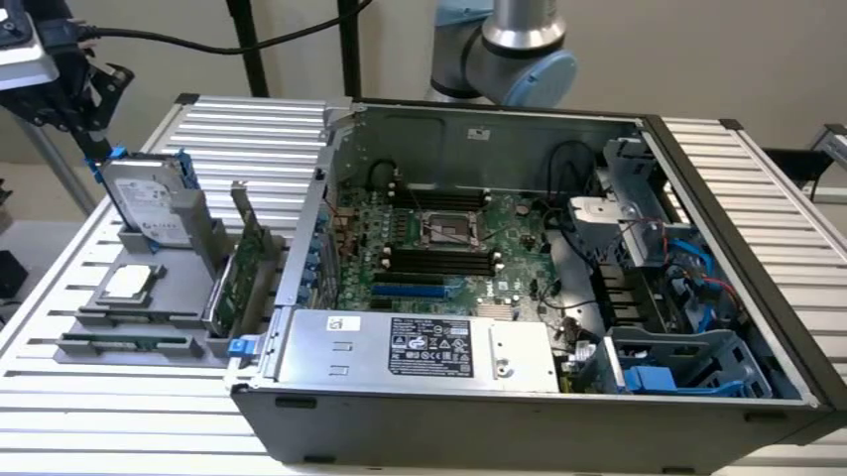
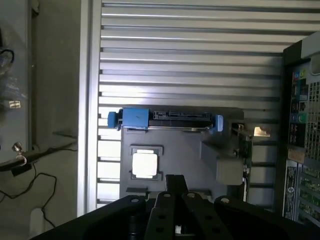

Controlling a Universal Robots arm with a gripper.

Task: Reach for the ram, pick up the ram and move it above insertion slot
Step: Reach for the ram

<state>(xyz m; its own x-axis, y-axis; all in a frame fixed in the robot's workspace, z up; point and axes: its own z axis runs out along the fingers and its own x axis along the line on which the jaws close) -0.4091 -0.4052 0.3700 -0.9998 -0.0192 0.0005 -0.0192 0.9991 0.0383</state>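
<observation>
Step in hand, as I read it: the reach. Nothing grabbed yet.

Pincer point(image 1: 90, 119) hangs high over the hard drive point(image 1: 143, 198) end of the grey holder tray point(image 1: 93, 319). In the wrist view the pincer point(image 2: 176, 184) looks pressed together, tips meeting. It holds nothing and touches nothing.

The ram point(image 1: 126, 344) stands upright in its groove at the tray's opposite end. It's well below the pincer, past the hard drive and the CPU point(image 1: 129, 283).

To do it well:
- Spread the tips before descending; as they stand they won't straddle the stick.
- Line the pads up across the ram's thin faces, centred along its length.
- Come straight down, because the expansion card point(image 1: 238, 278) stands just beside that path.
- Grip the board edges, not the chips.

The insertion slot point(image 1: 443, 260), on the motherboard inside the open PC case point(image 1: 530, 421), is well away from the pincer, on the far side of the expansion card.
</observation>
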